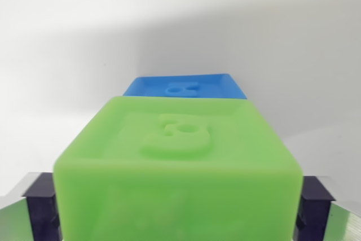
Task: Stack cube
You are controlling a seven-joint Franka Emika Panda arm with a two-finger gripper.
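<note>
Release step, by the look of it: green cube point(177, 167) is in the grasp and already set on the blue cube point(186, 87), the stack base. Blue cube sits on the white counter point(84, 55), just beneath the green cube and partly hidden behind it. Both show an embossed figure on a side face.

End effector point(177, 201): dark fingers point(42, 207) press on the green cube's two side faces, one on each side, clamped on it, spread to the cube's full width.

Next move likely calls for opening the fingers and releasing green where it is.
</note>
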